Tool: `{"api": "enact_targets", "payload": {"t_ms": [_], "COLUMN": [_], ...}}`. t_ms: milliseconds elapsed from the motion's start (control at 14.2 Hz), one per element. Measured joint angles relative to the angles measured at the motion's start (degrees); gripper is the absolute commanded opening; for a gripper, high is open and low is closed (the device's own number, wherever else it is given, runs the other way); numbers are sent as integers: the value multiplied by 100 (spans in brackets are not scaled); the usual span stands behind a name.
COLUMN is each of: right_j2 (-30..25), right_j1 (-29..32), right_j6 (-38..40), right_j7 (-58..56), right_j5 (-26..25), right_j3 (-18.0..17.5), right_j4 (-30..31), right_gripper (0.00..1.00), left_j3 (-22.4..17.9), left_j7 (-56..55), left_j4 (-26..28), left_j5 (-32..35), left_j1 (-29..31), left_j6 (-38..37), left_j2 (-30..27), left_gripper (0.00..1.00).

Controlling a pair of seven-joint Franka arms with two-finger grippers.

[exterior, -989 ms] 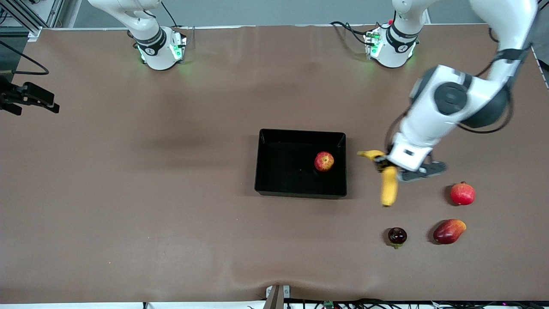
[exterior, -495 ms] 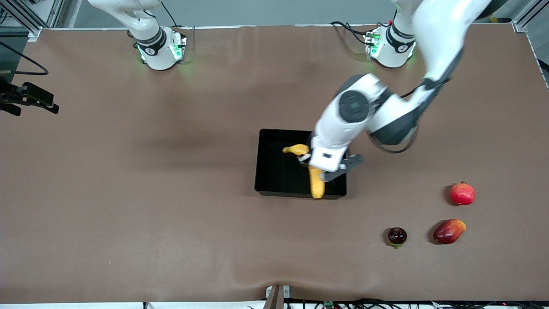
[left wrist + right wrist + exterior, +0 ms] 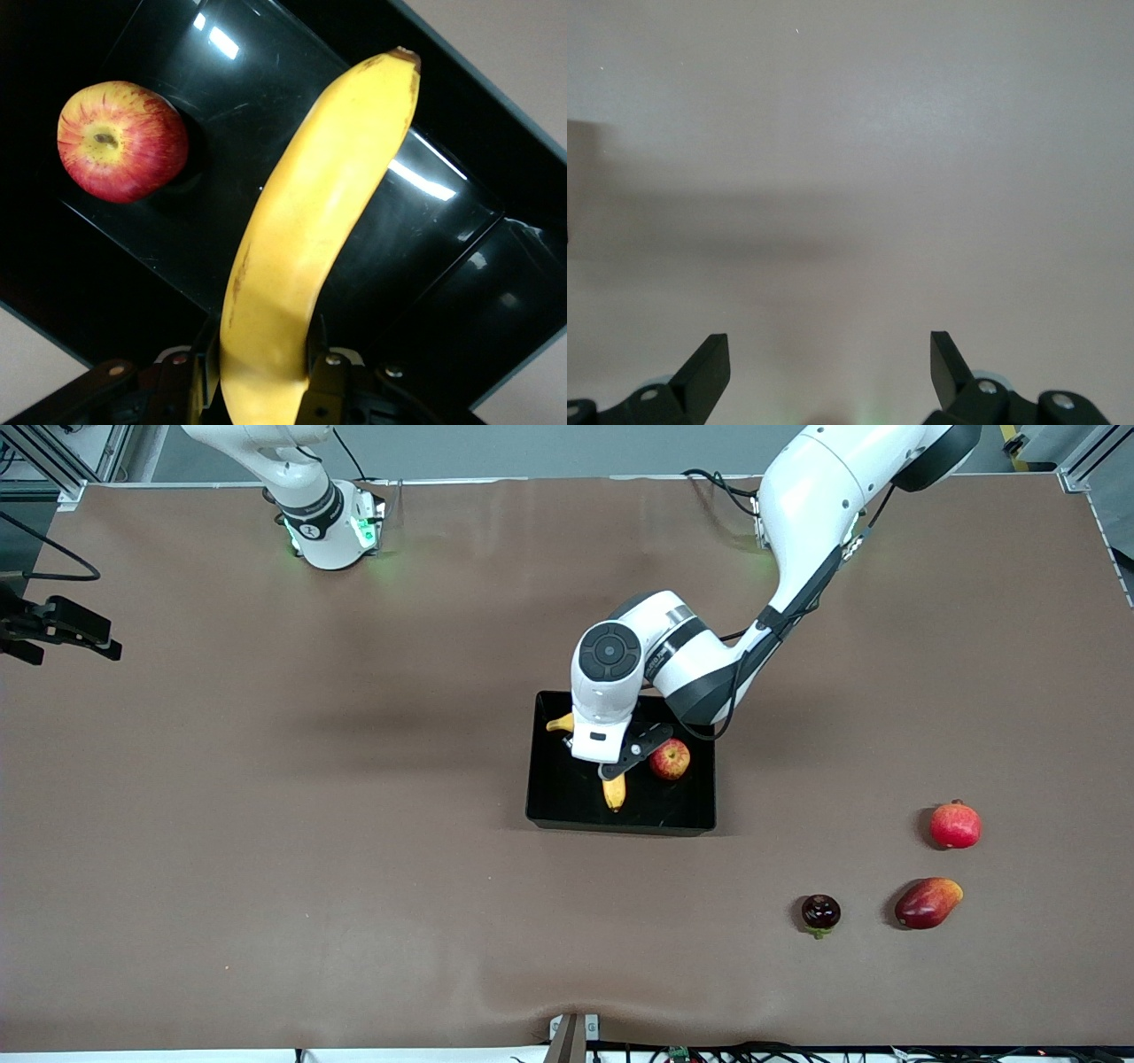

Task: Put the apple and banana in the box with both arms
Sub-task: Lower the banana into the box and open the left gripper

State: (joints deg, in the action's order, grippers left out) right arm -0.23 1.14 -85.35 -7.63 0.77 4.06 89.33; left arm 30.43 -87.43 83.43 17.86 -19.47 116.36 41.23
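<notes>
Apple [image 3: 670, 759]: done, lies in box [image 3: 549, 810] | Banana [image 3: 613, 790]: pending release, clamped in left gripper [image 3: 595, 766] over box | Right gripper [image 3: 830, 367]: spread wide, empty, arm waits over bare table.

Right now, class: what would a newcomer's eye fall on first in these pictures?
The yellow banana, clamped in the left gripper over the black box. Next, the apple lying in the box, beside the banana. The right gripper waits open over bare table.
</notes>
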Motion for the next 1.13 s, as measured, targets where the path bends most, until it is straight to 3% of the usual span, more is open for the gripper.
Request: {"api": "enact_targets", "payload": {"t_ms": [495,989,1060,1131], "right_j2": [15,34,50,64], "right_j1": [0,0,1,1], "right_j6": [0,3,3,3], "right_j7": [0,0,0,0], "right_j5": [0,0,0,0], "right_j3": [1,26,31,31], "right_j4": [-12,-13,-13,-13], "right_gripper": [100,100,100,100], "left_j3": [-12,-15,-16,-17], "left_j7": [52,279,299,305], "left_j4": [23,29,28,28], "left_j5": [437,461,461,467], "left_j1": [-4,-9,-10,-10], "left_j6": [485,899,960,1031], "left_j2": [275,699,753,797], "left_gripper": [0,0,15,41]}}
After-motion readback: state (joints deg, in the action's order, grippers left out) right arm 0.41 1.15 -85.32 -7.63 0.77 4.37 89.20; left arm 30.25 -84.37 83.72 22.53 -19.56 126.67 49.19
